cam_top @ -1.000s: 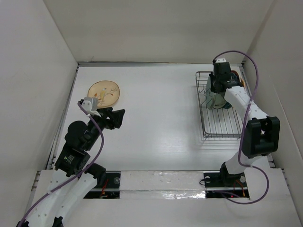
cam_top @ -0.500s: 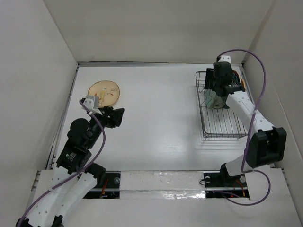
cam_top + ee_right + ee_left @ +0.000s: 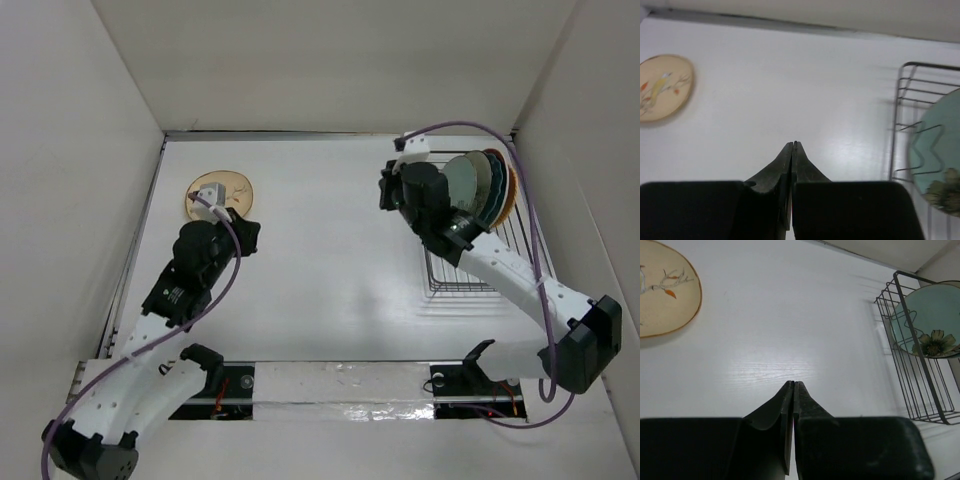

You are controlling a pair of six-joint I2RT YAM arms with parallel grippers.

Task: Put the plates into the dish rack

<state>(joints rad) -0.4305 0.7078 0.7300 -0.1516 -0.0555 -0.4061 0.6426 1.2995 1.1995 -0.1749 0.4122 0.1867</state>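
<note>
Since before: your right arm (image 3: pixel 500 265) has backed left out of the dish rack (image 3: pixel 462 290); your left arm (image 3: pixel 190 280) has reached toward the tan plate (image 3: pixel 665 295) | right gripper (image 3: pixel 792 145): fingers pressed together, empty, left of rack | left gripper (image 3: pixel 791 385): pressed together, empty, near the tan plate, flat at far left | other plates (image 3: pixel 485 185) upright in rack's far end

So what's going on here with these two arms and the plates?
Two robot arms are loading plates into a black wire dish rack at the far right of the table. Several plates already stand upright in it. One tan plate lies flat at the far left, not yet loaded. Neither arm holds anything: the left gripper is shut and empty close to the tan plate, and the right gripper is shut and empty just left of the rack.
</note>
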